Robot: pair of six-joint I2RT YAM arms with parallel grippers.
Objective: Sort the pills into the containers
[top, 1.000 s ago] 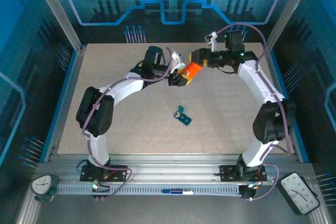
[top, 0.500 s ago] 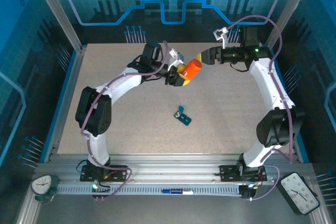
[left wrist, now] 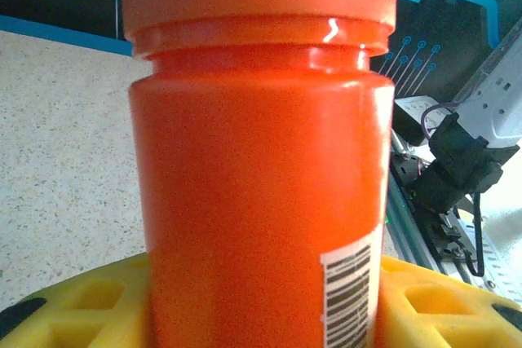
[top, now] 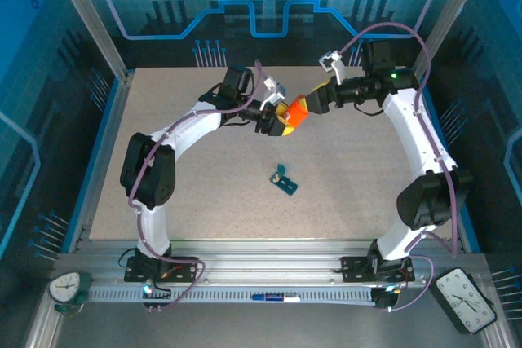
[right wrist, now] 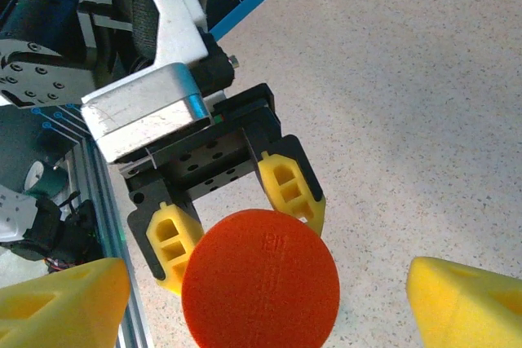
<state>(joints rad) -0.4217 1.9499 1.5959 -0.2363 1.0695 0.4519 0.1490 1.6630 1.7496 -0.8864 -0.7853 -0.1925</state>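
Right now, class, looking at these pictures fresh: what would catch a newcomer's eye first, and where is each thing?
The bright orange bottle, held off the table in the left tool over the far middle, stands out most. The right tool faces its cap with jaws open on either side, not touching. Nearer the arm bases, a small dark-teal pill box lies near the table's centre.

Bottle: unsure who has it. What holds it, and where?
Left gripper: its fingers clamp the bottle by its body, below the cap. Right gripper stands open around it.
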